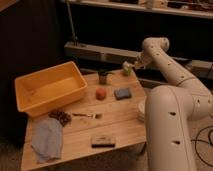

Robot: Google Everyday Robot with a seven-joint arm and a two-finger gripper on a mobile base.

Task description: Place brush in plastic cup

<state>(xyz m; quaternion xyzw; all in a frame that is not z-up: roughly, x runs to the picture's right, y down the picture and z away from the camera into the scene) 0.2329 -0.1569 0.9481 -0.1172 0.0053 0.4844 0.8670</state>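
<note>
Currently
brush [103, 141]: front edge of table [120, 124], well apart from gripper [131, 65]
arm [172, 70]: stretched over far-right corner
grip state: cannot tell

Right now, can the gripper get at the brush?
Probably yes: the brush lies alone near the front edge of the table, nothing over it; the gripper hangs at the far edge.

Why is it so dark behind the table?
Camera view: the light falls mostly on the table and yellow bin; the shelf behind sits in shadow; the gripper, over the table's far right corner, is dimly lit.
</note>
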